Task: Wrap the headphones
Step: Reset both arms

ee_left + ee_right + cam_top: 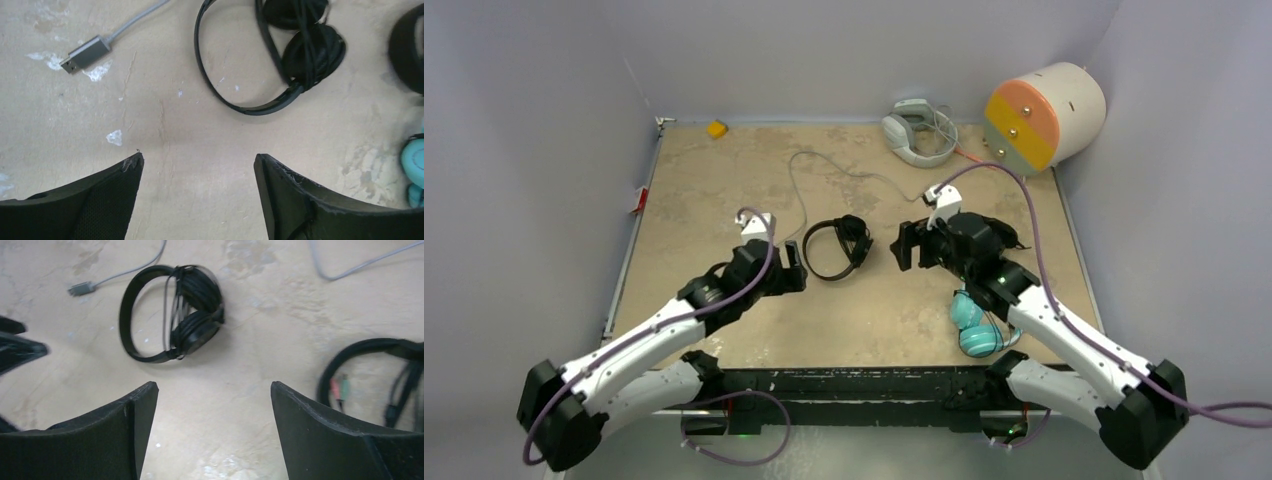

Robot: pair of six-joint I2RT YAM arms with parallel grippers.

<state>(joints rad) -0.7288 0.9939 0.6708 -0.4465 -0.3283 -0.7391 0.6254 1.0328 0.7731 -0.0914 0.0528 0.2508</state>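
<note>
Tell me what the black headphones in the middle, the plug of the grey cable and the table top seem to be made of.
Black headphones: thin smooth band, probably plastic; dull pads, perhaps foam or fabric. Plug: grey with a metallic sheen, metal or coated plastic. Table top: beige, mottled like stone, white chips; maybe a laminate.

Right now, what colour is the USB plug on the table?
Silver-grey USB plug, clearest in the left wrist view.
</note>
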